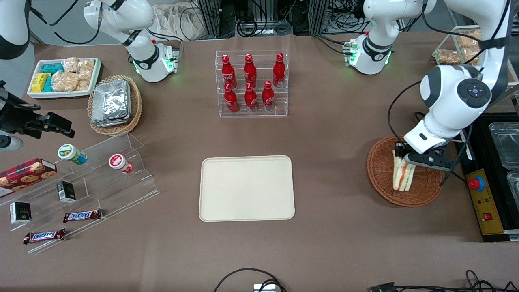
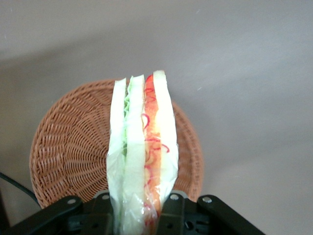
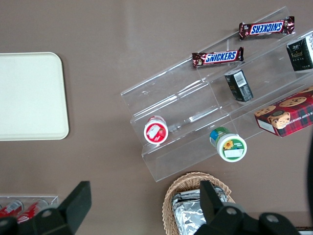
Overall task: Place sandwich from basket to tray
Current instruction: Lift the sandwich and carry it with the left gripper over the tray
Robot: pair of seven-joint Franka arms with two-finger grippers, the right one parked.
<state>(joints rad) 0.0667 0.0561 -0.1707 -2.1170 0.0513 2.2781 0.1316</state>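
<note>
Now gripper clamps the sandwich (filling edge showing) over the basket beneath it; tray well apart.

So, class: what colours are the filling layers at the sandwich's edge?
Red, orange and green between white bread on the sandwich, clearest in the left wrist view, where the gripper grips it.

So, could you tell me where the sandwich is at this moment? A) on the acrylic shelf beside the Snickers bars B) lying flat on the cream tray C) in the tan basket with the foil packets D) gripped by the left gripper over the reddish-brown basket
D: the left gripper is shut on the sandwich above the reddish-brown wicker basket; the cream tray holds nothing.
</note>
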